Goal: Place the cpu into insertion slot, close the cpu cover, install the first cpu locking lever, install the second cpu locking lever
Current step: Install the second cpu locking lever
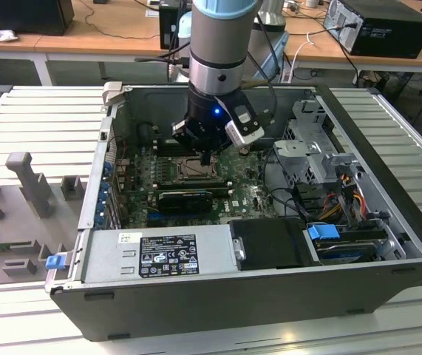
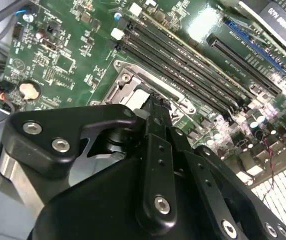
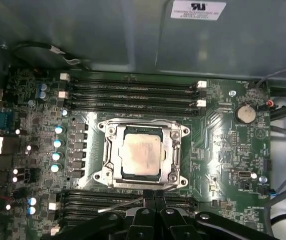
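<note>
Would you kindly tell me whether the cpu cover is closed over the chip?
Closed: in the first wrist view the cpu cover lies flat, framing the cpu, whose silver top shows through its window.

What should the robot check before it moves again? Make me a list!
1. The cpu lies flat in its place: ok.
2. The cover is down around the cpu: ok.
3. The lever is locked: not ok. It angles out over the memory slots.
4. The fingers are shut but away from the lever's free end: not ok.
5. The fingers actually touch the lever: cannot tell.
6. The other lever is locked: cannot tell.
</note>
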{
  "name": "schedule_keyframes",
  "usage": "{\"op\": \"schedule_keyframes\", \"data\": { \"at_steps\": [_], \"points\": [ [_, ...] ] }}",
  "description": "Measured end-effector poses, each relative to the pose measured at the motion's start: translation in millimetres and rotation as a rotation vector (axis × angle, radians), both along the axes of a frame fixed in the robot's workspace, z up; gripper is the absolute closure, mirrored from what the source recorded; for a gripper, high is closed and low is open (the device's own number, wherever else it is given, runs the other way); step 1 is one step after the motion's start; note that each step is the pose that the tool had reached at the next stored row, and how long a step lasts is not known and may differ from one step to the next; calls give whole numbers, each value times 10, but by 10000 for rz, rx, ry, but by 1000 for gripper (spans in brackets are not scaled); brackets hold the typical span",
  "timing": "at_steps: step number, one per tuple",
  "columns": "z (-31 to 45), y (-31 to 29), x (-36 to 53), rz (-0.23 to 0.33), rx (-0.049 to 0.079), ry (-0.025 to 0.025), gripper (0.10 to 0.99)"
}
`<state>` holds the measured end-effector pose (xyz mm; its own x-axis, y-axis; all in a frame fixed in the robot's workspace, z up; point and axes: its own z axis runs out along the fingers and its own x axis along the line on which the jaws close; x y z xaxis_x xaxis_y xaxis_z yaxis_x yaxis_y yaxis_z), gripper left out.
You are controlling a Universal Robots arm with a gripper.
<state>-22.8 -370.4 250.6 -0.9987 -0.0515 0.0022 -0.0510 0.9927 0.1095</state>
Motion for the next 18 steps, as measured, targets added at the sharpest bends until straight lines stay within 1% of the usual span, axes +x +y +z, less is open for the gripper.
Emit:
{"op": "schedule_keyframes", "data": {
  "at_steps": [1,3,4,6,8,10,12,16,18],
  "points": [
    [-12,-12,-2,4,-2,4,980],
    [-52,-74,-14,2,17,12,980],
    [-62,-83,-22,0,32,13,980],
    [-74,-86,-62,2,68,13,980],
    [-82,-87,-141,5,119,13,980],
    [-95,-86,-190,2,130,12,980],
    [-134,-86,-214,3,130,15,980],
    [-221,-87,-225,3,130,15,980],
    [-244,-89,-277,6,181,17,980]
  ]
}}
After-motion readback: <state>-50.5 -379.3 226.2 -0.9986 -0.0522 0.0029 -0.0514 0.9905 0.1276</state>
